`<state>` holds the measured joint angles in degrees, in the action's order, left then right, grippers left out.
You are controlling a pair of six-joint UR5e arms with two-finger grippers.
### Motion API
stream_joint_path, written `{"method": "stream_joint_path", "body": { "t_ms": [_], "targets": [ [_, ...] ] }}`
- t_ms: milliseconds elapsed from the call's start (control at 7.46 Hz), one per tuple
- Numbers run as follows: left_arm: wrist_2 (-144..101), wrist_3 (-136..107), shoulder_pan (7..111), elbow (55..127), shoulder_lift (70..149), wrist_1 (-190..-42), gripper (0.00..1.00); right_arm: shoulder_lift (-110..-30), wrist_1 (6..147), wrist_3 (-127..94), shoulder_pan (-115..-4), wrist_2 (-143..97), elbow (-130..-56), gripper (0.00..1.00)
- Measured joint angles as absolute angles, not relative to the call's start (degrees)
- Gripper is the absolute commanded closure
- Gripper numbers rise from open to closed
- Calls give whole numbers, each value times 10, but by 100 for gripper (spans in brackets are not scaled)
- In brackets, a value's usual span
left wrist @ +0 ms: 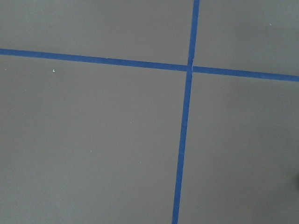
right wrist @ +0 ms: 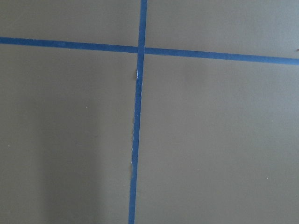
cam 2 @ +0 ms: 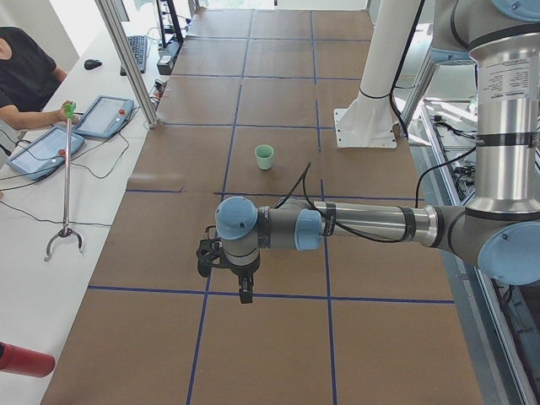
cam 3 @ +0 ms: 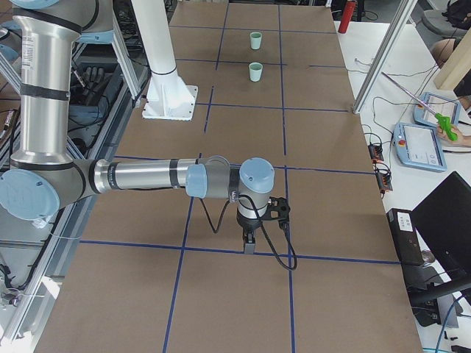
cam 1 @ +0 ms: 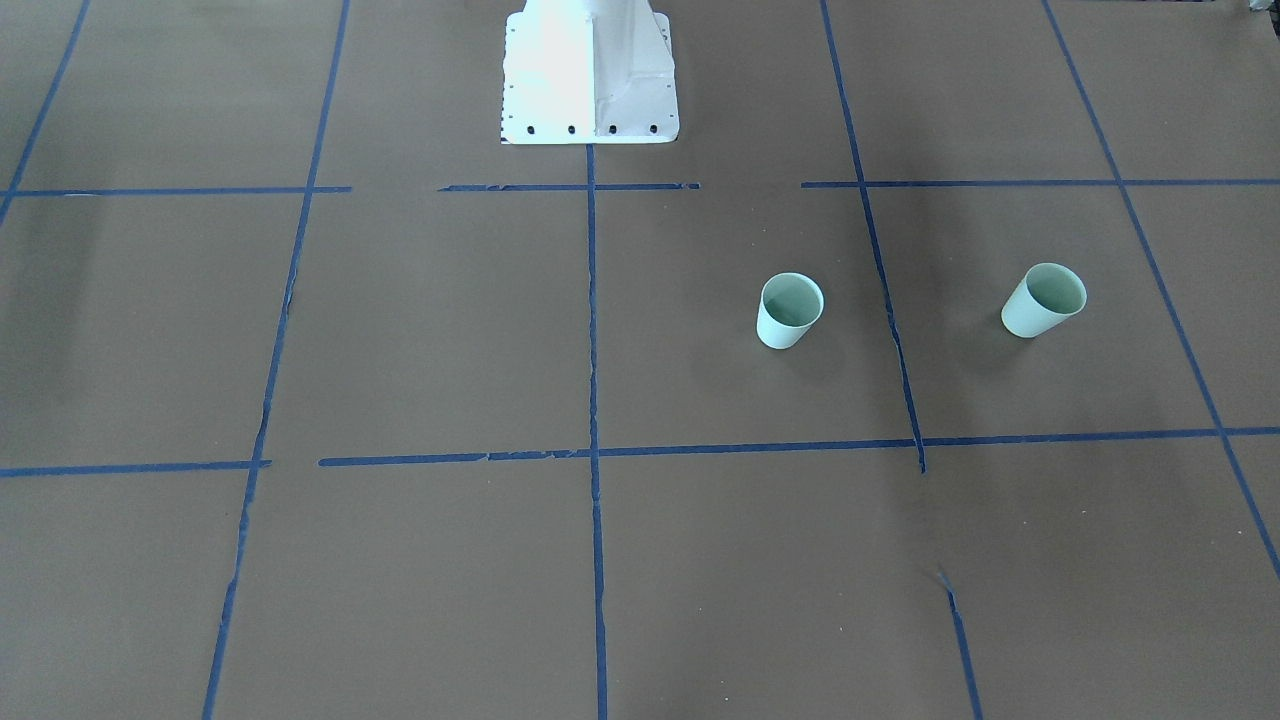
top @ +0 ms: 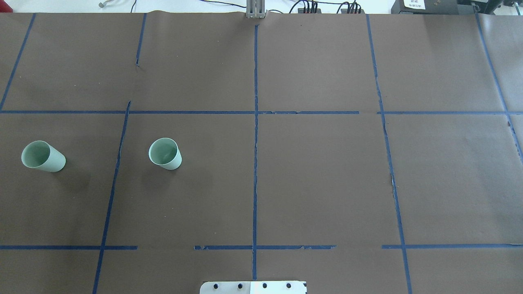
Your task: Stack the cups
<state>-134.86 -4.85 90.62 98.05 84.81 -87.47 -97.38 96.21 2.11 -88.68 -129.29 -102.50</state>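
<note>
We are finding the stacking not yet begun: both cups are standing upright, mouths up and well apart on the tabletop point(top: 327, 183), with nothing nested.

Starting at the left edge, the outer cup point(top: 43, 156) is sitting close to that edge, about midway between the near and far edges. Moving rightward, the inner cup point(top: 165, 153) is standing in the same row on the left half. It is sitting between the outer cup and the blue tape line point(top: 255, 163) running down the middle.

Our left hand point(cam 2: 245, 291) is showing only in the side view from the left end, hanging above the tabletop and pointing down. Whether it is spread wide or drawn narrow we cannot tell. Our right hand point(cam 3: 250, 244) is likewise showing only in the side view from the right end, hanging over the tabletop well apart from both cups. We cannot tell its opening either. Both wrist cameras are showing only brown surface and tape crossings.

We are judging the step in hand to be the first approach. With both cups on the left half, the next move is probably calling for the left hand to travel over one cup, straddle its tapered wall and descend. It would then be gripping gently so the light cup is not tipping, lifting it clear and centering it over the other's mouth.
</note>
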Motion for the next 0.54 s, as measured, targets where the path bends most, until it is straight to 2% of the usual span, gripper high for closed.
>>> {"method": "stream_joint_path", "body": {
  "t_ms": [536],
  "targets": [
    [-1347,-46,902,974,855,-879,0,-974,962,21,-887,-1293,-1025,0]
  ]
}}
